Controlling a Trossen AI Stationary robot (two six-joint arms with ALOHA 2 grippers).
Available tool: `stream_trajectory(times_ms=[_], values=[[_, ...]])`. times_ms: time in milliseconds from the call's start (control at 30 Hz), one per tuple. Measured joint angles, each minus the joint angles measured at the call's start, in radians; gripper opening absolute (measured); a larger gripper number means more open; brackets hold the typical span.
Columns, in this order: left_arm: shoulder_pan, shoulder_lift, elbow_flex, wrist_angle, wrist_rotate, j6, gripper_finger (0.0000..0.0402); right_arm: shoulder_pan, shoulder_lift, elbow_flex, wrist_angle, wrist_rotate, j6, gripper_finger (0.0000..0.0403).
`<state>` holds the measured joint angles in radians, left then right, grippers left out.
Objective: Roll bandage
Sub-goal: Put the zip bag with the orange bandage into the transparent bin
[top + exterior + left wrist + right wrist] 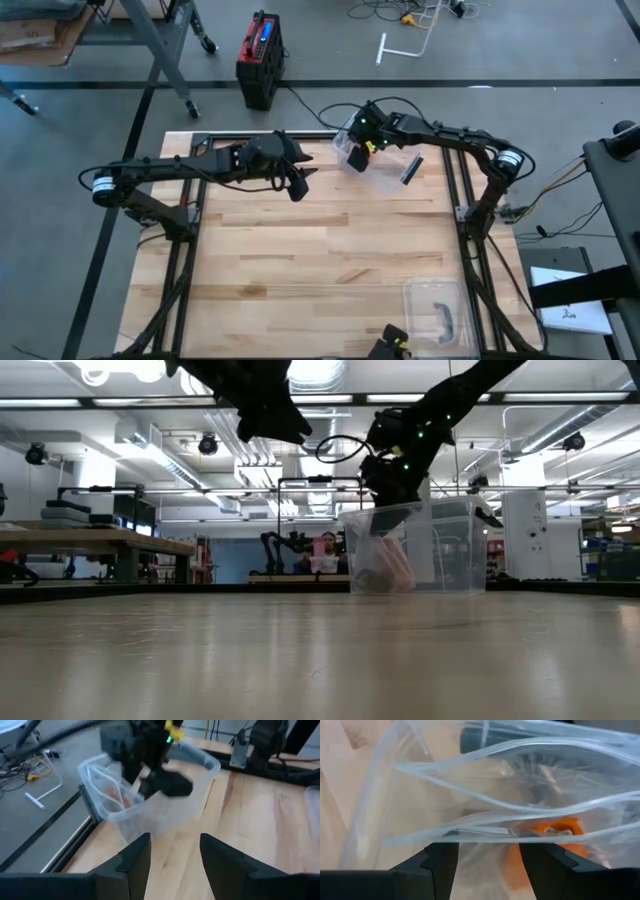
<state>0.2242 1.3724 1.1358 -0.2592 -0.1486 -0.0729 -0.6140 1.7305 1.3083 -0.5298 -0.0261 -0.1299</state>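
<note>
Right gripper at the clear bin, left gripper waiting above the worktop.
The right gripper (357, 152) reaches into the clear bin (200, 767), fingers apart over the orange bandage (555, 832) inside; the left gripper (300, 185) hovers nearby, fingers apart, empty.

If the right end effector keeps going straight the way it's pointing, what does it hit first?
Probably the clear plastic bag in the bin, directly ahead of the right end effector. Beyond that plastic sits the orange bandage roll; depth between them is unclear.
</note>
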Motion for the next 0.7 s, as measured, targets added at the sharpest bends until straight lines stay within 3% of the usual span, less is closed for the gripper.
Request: stream_trajectory(times_ms=[233,700], values=[[-0.032,0.0,-0.005,0.034,0.001,-0.027,0.017,0.001,-0.003,0.019,0.09,0.001,0.037,0.0199],[-0.051,0.0,-0.053,0.134,0.002,-0.062,0.0174,0.002,-0.076,0.063,-0.162,-0.001,0.025,0.0199]])
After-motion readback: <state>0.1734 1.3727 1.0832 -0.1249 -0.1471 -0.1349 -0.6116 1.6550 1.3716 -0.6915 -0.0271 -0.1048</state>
